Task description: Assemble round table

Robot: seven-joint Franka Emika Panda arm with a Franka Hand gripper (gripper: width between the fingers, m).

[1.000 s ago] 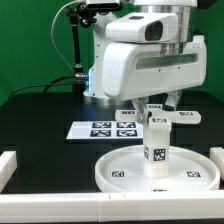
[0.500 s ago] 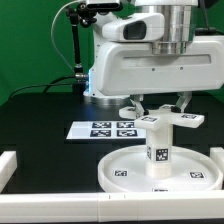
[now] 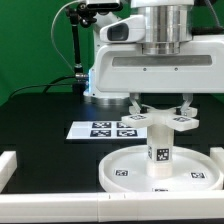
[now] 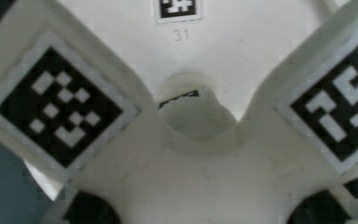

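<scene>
- Three kit parts visible: cross-shaped piece [image 3: 160, 121], short cylinder [image 3: 157, 151], round disc [image 3: 121, 166].
- Cross-shaped piece sits level right over the cylinder's top end; can't tell if it's seated or just touching. Tags show on its arms.
- Wrist view: two tagged arms of the cross piece [image 4: 66, 93] spread either side of a round central hub, filling nearly the whole frame.
- Cylinder stands upright at the middle of the disc, one tag facing the exterior camera.
- Disc lies flat on the black mat [image 3: 40, 120], toward the exterior view's right, tags on its face.
- Gripper [image 3: 161, 108] is directly above the cross piece, fingers down on either side of it; looks clamped on it, though the contact itself is not clear.
- Marker board [image 3: 102, 129] lies flat behind the disc, towards the exterior view's left.
- White bar [image 3: 8, 166] edges the mat at the exterior view's left.
</scene>
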